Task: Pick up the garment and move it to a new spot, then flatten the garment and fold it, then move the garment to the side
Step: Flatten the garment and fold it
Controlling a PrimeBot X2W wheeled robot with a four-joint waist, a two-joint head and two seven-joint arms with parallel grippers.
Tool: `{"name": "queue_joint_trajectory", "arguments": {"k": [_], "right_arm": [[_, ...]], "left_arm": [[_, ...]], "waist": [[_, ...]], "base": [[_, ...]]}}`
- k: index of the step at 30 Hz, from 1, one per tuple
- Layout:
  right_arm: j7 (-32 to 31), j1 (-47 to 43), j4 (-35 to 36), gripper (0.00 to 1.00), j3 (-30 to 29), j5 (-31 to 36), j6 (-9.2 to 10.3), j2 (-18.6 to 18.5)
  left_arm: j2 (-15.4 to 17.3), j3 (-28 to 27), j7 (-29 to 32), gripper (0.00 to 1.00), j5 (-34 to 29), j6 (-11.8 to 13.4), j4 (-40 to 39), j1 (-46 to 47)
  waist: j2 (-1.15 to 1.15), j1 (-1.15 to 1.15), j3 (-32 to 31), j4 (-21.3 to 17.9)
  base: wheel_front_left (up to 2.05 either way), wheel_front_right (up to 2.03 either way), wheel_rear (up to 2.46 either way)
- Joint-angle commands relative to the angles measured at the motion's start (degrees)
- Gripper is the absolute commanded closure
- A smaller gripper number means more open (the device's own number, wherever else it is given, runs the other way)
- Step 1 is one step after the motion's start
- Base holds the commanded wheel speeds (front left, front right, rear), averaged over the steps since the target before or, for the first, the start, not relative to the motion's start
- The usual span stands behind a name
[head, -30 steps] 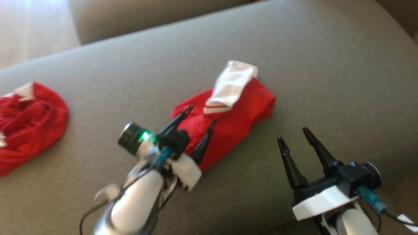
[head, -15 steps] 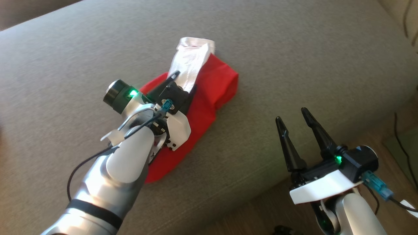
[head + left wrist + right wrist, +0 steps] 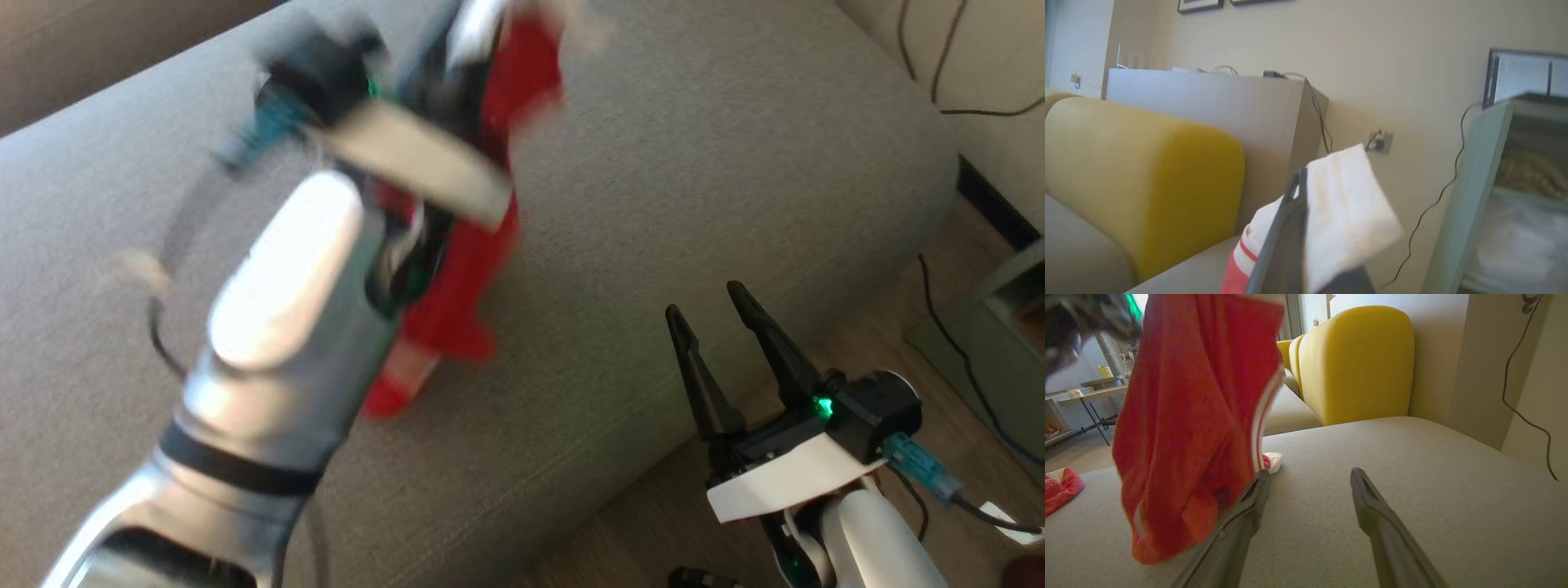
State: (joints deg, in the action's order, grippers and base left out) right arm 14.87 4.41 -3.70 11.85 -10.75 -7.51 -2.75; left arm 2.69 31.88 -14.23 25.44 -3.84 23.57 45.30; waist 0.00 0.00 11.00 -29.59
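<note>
The left gripper (image 3: 1323,220) is clamped on the white edge of the red garment (image 3: 1188,416). In the left wrist view one dark finger (image 3: 1286,228) lies flat against the white cloth, which bulges out past it. The garment hangs down from that grip above the grey sofa cushion (image 3: 694,188), long and loose, with a white stripe running down one side. Its lower end reaches close to the cushion. The head view is too blurred there to tell whether it touches.

The right gripper (image 3: 704,300) sits low over the front edge of the cushion with its two fingers (image 3: 1372,514) spread well apart and nothing between them. In the right wrist view one of its fingers stands just in front of the hanging garment. A second red cloth (image 3: 1061,488) lies apart on the cushion.
</note>
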Motion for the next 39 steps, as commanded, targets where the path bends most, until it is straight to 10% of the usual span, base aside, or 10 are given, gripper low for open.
{"name": "queue_joint_trajectory", "arguments": {"k": [1,12,24,25,27,28,39], "right_arm": [[0.1,1.0,1.8,0.00,1.2,-0.6,0.02,-0.1],[0.1,0.6,1.1,0.00,2.8,0.3,0.02,-0.1],[0.1,-0.3,-0.3,0.00,-0.2,1.8,0.02,-0.1],[0.1,-0.5,-0.8,0.00,-0.3,1.7,0.02,-0.1],[0.1,-0.7,-1.9,0.00,-0.3,1.3,0.02,-0.1],[0.1,-0.7,-2.7,0.00,-0.1,1.3,0.02,-0.1],[0.1,0.4,-17.8,0.00,6.0,-4.4,0.02,-0.1]], "left_arm": [[0.2,-2.7,-0.7,1.00,6.7,2.4,-8.2,6.1],[0.2,-19.6,-0.8,1.00,23.0,14.3,-14.7,-1.4],[0.2,-36.4,-0.8,1.00,20.5,13.0,-11.4,-28.7],[0.2,-36.4,-0.8,0.95,21.8,12.7,-11.1,-30.0],[0.2,-35.6,-0.8,0.08,23.5,11.6,-10.1,-31.8],[0.2,-35.5,-0.8,0.00,23.5,11.0,-10.1,-32.4],[0.2,-30.0,-0.8,0.00,0.4,9.2,-23.3,-39.9]], "waist": [[0.00,0.00,-0.6,-0.7],[0.00,0.00,-1.1,2.3],[0.00,0.00,-0.2,13.9],[0.00,0.00,-0.3,14.8],[0.00,0.00,-0.6,16.3],[0.00,0.00,-0.6,16.9],[0.00,0.00,-1.0,22.8]], "base": [[0.00,0.00,0.00],[0.00,0.00,0.00],[0.00,0.00,0.00],[0.00,0.00,0.00],[0.00,0.00,0.00],[0.00,0.00,0.00],[0.00,0.00,0.00]]}}
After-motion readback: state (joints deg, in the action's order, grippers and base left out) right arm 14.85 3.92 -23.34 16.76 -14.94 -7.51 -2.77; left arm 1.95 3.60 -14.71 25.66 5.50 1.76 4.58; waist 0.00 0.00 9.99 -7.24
